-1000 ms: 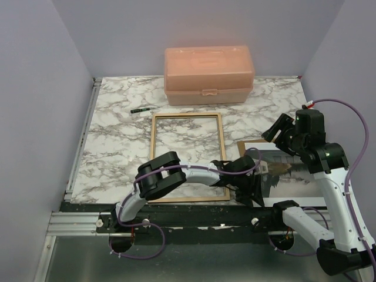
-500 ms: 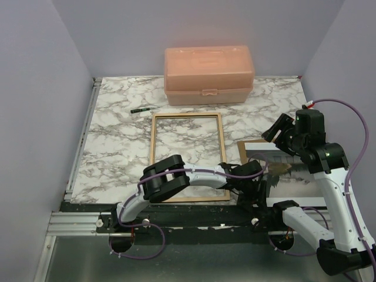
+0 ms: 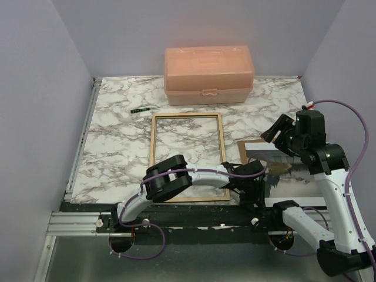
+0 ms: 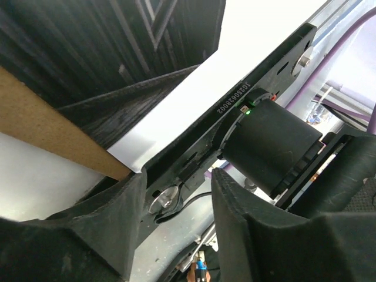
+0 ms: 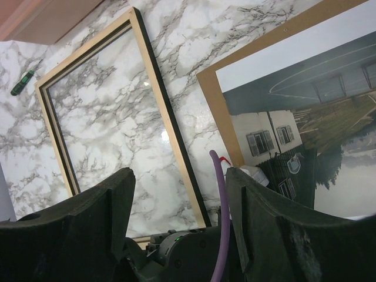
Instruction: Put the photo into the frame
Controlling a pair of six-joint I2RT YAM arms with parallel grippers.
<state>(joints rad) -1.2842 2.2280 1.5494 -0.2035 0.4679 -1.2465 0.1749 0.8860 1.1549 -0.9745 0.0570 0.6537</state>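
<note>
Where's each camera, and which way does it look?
Top: above and behind, looking down at the marble table; both arms show.
Left wrist: low at the near edge, facing the brown fibreboard panel; fingers show.
Right wrist: raised, looking down at the light-wood frame and grey landscape photo; fingers show.
Shared: top and right wrist see frame, photo.

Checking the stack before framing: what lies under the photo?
A brown backing board lies under the photo, showing along two edges. Whatever sits beneath the covered middle cannot be seen.
</note>
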